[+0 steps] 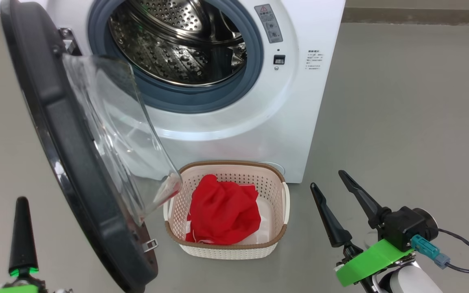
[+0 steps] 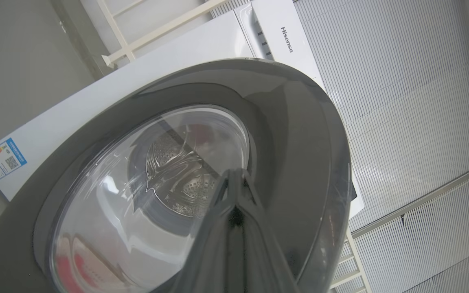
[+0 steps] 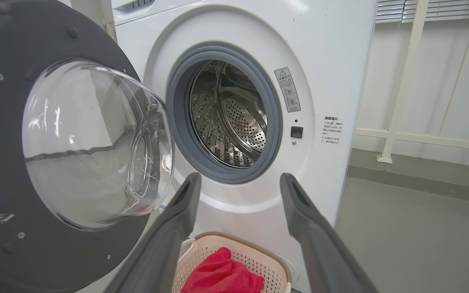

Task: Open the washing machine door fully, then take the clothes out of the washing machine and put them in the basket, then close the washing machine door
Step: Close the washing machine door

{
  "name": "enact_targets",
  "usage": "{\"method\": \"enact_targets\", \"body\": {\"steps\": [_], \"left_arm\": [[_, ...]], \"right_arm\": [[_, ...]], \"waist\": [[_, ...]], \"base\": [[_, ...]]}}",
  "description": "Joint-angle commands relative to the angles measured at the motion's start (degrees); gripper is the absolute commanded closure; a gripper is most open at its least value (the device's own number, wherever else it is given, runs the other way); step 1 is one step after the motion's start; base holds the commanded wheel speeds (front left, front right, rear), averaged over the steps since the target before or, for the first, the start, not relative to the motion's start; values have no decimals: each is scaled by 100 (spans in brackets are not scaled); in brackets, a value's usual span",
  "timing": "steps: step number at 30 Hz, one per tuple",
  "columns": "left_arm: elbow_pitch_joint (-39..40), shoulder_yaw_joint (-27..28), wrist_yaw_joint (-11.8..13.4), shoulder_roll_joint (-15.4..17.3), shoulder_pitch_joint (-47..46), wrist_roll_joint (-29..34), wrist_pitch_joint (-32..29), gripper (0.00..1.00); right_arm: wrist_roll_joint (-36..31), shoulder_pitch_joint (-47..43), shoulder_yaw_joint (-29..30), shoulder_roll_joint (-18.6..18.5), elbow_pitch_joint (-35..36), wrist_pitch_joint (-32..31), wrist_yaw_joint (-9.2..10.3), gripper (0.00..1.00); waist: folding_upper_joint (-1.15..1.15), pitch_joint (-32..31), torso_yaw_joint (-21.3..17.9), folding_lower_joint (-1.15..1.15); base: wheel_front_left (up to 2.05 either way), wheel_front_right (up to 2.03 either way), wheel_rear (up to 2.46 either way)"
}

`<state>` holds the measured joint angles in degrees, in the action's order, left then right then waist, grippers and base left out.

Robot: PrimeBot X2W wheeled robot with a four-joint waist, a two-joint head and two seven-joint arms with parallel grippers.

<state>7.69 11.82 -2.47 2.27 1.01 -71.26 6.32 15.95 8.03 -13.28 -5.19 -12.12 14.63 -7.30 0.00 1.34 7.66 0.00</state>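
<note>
The washing machine (image 1: 291, 101) stands far centre, and its drum (image 1: 177, 44) looks empty. Its door (image 1: 75, 171) hangs wide open at near left. It is probably stiff and weighty, with a slippery gloss, so push on the black outer rim, not the glass. The basket (image 1: 277, 195) just before the machine holds the soft red clothes (image 1: 222, 211). The left pincer (image 1: 22, 201) is pressed shut and empty, left of the door. The right pincer (image 1: 327, 179) is spread wide and empty.

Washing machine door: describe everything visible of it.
The large round washing machine door stands swung open left of the white boxy washer, hinged at its far edge. Its wide rim looks glossy black outside, matte grey with screws inside; a clear bulging glass bowl juts from the centre, and a small metal latch sits at the near edge. The shut left fingers point at its outer face; contact cannot be told.
</note>
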Motion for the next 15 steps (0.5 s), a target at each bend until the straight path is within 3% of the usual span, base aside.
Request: {"method": "enact_targets", "body": {"steps": [1, 7, 15], "left_arm": [[284, 202, 107, 62, -215, -288, -114, 100], [839, 262, 637, 61, -162, -1587, -624, 100], [1206, 229, 962, 61, -120, -2429, -1083, 100]], "right_arm": [[25, 99, -89, 11, 130, 37, -19, 0], [37, 102, -99, 21, 138, 37, -19, 0], [61, 125, -79, 26, 144, 37, -19, 0]], "waist": [[0, 12, -21, 0], [0, 45, -120, 0], [0, 85, -225, 0]], "base": [[0, 0, 0], [0, 0, 0], [0, 0, 0]]}}
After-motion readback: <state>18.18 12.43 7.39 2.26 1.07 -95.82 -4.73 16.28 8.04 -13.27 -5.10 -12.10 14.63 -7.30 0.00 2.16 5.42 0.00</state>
